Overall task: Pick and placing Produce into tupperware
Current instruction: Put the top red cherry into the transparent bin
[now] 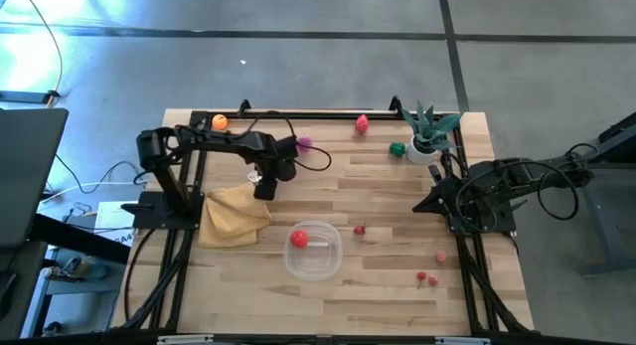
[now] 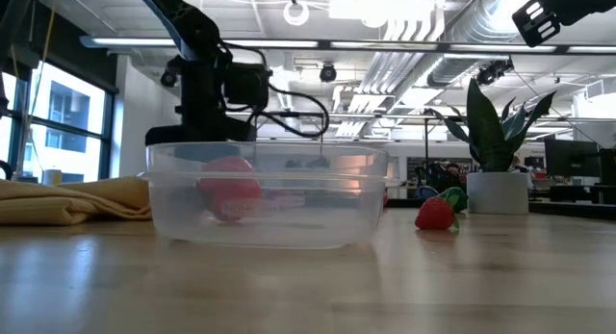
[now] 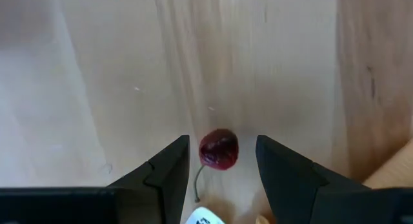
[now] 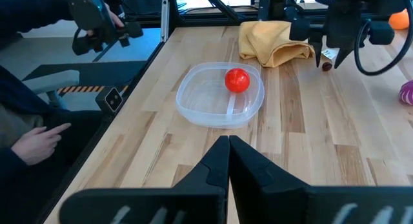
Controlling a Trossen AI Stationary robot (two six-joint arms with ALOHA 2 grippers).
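Observation:
A dark red cherry (image 3: pixel 219 149) with a thin stem lies on the wooden table beside the yellow cloth (image 1: pixel 234 217). My left gripper (image 3: pixel 222 148) points straight down over it, open, one finger on each side with a gap to the fruit. The clear tupperware (image 1: pixel 314 250) stands mid-table with a red round fruit (image 4: pixel 237 80) resting on its floor. A strawberry (image 1: pixel 360 229) lies just right of it. More produce is scattered: orange (image 1: pixel 220 121), magenta (image 1: pixel 304 142), pink-red (image 1: pixel 363 123), green (image 1: pixel 397 148). My right gripper (image 4: pixel 227 146) waits, shut and raised, at the table's right edge.
A spiky potted plant (image 1: pixel 429 133) stands at the far right corner. Small pink (image 1: pixel 440 256) and red (image 1: pixel 425 278) pieces lie near the right front. Black frame rails run along the table's sides. A person's hand (image 4: pixel 39 141) shows beyond the table's near edge.

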